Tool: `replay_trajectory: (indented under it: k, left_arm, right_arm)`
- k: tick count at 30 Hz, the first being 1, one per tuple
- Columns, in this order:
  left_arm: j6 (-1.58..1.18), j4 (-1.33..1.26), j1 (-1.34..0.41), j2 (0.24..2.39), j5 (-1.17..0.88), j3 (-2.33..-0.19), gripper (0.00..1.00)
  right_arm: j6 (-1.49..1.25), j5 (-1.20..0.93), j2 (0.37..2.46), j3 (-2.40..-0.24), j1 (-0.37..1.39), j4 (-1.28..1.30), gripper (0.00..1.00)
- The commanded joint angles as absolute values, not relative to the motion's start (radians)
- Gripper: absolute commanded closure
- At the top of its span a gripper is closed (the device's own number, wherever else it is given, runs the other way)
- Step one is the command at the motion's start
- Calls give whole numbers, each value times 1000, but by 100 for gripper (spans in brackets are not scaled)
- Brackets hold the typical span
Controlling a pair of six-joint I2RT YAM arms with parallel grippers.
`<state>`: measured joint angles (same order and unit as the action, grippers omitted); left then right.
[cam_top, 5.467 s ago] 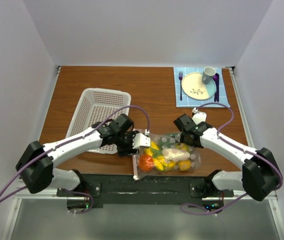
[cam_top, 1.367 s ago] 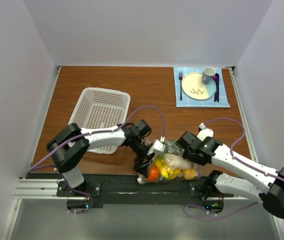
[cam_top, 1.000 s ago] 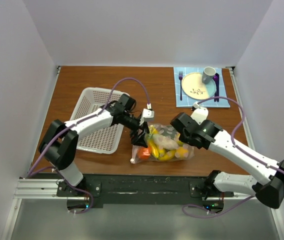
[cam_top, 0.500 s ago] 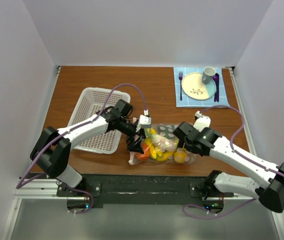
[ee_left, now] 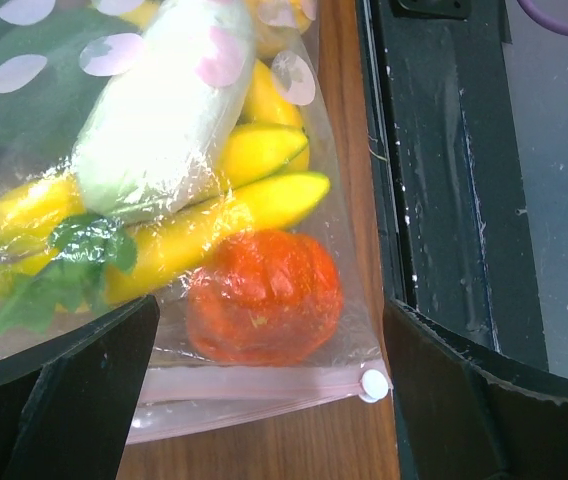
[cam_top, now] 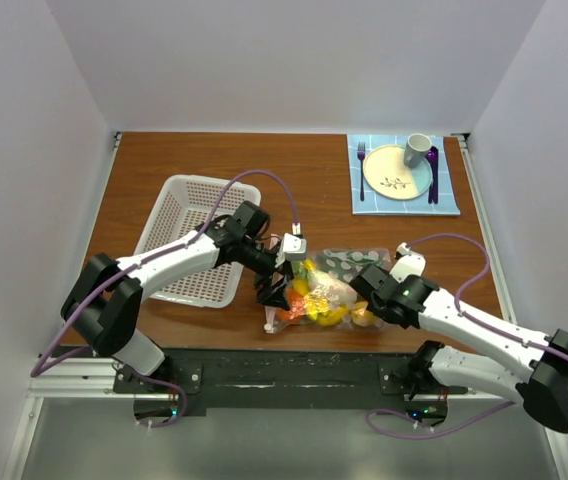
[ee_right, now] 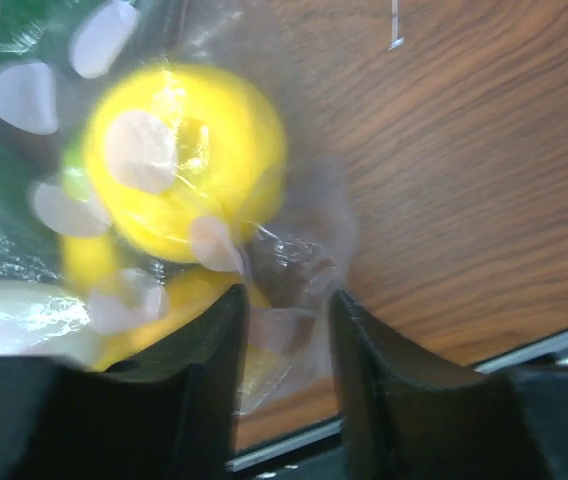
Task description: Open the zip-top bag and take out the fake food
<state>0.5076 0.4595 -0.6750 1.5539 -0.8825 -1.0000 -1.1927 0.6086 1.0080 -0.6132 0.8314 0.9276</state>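
Bag [cam_top: 332, 290]: settling back down by the near edge, centre; zip [ee_left: 254, 385] still shut, food [cam_top: 314, 302] inside.
Left gripper [cam_top: 274, 292]: straddling the zip end, jaws spread.
Right gripper [ee_right: 286, 335]: pinching the bag's right end.

A white perforated plastic basket [cam_top: 197, 235] sits on the brown wooden table [cam_top: 304, 180]. At the far right corner, a blue placemat [cam_top: 446, 205] holds a round yellow plate [cam_top: 389, 165], a grey cup [cam_top: 418, 149] and a dark fork [cam_top: 361, 157].

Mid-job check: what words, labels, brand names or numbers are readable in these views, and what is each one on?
None: no text can be read in any view.
zip-top bag: only pale printed dots, no lettering.
plate: a small dark sprig motif, not writing.
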Motion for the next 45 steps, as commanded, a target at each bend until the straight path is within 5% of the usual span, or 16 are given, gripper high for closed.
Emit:
replay_trajectory:
  k: [1,2,4,13,28,45]
  left_arm:
    - [506,436,-678,1548,-867,-996,0]
    - [508,436,-678,1546,-862,-999,0]
    - [514,442,-678,1546,-844,-1006,0]
    - [457,454,-626,1536,-827,-1072,0]
    - [563,538,-601,1483,-758,-928,0]
    - [422,281,-732,1565,-480,-905,0]
  right_arm:
    - [-1255,656,928,-578,834,861,79]
    - [-1256,670,910,-590,833,882,94]
    - [-1244,733,864,-624,834,920,100]
    - [-1045,825,954,-1033,833,1020,100]
    - [-882,790,1146,-1392,834,1012,100]
    - [-837,813,1187,-1451,834,1048,100]
